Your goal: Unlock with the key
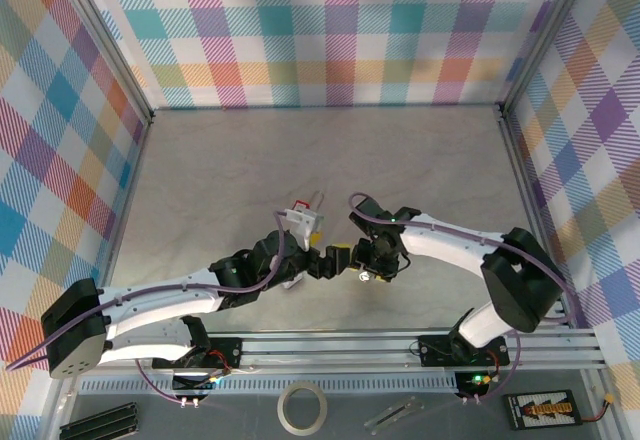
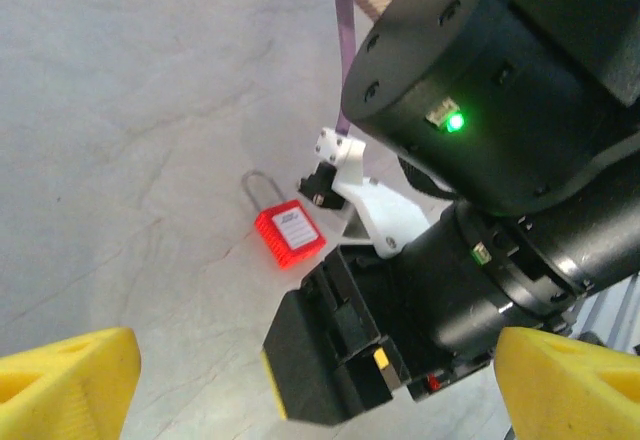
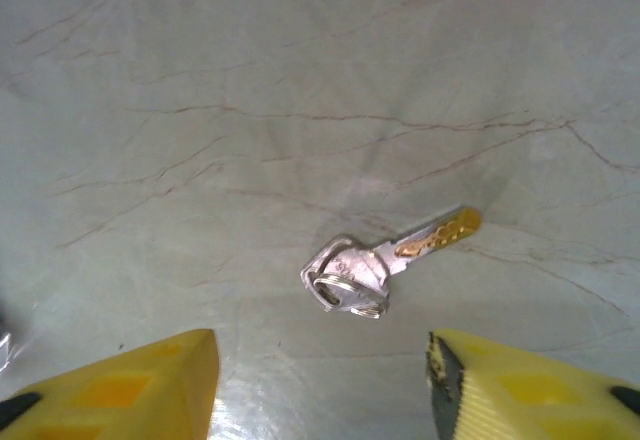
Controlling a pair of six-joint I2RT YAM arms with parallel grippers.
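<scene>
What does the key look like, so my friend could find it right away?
Look at the pale marbled table, just ahead of the yellow-tipped right pincer. The key lies flat there. It has a golden blade and a silvery ring, unlike the red padlock.

The surface is pale grey, like stone, with thin dark lines running over it. A small red padlock lies flat on it, with a white label on top and its silver loop pointing away. A key lies flat on the surface too. Its tip is gold and its silver end has a ring on it. Both lie around the middle of the surface.
</scene>
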